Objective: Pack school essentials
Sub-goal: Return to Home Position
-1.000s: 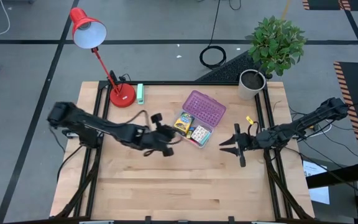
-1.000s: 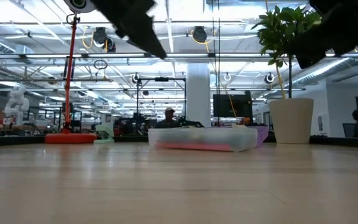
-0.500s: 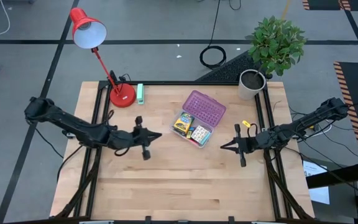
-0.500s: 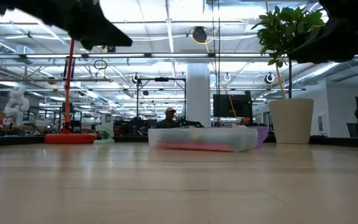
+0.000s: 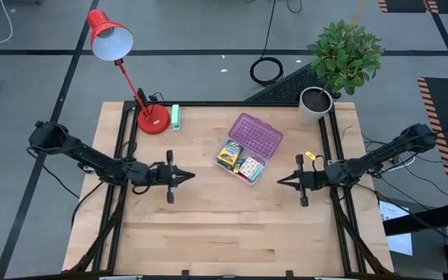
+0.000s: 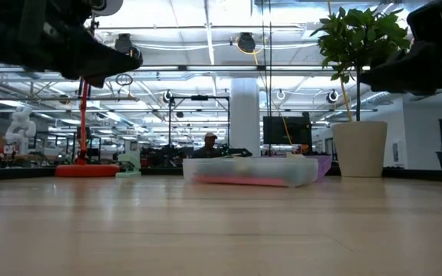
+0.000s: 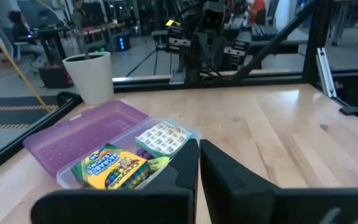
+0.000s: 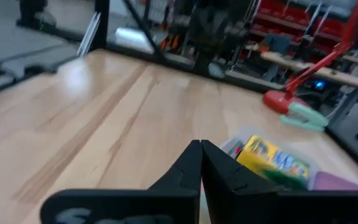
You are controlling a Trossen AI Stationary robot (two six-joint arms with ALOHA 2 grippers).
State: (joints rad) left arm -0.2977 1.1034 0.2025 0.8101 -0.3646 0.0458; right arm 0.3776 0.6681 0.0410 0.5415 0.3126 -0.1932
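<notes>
An open clear case (image 5: pixel 242 159) lies mid-table, its purple lid (image 5: pixel 257 134) folded back flat on the wood. In its tray lie a green-yellow crayon box (image 5: pixel 229 154), also seen as the crayon box (image 7: pixel 110 168), and a small patterned pack (image 5: pixel 250 167), the same pack (image 7: pixel 161 137). My left gripper (image 5: pixel 187 176) hovers left of the case, shut and empty, pointing at it. My right gripper (image 5: pixel 280 181) hovers right of the case, also shut and empty. Other small school essentials are partly visible in the tray.
A red desk lamp (image 5: pixel 152 118) and a mint-green block (image 5: pixel 175 117) stand at the far left. A potted plant in a white pot (image 5: pixel 315 103) stands at the far right corner. Bare wood stretches from the case to the near edge.
My left gripper has drawn back from the case toward the table's left edge. My right gripper has stayed almost in place beside the case. The case and its contents have not moved.
</notes>
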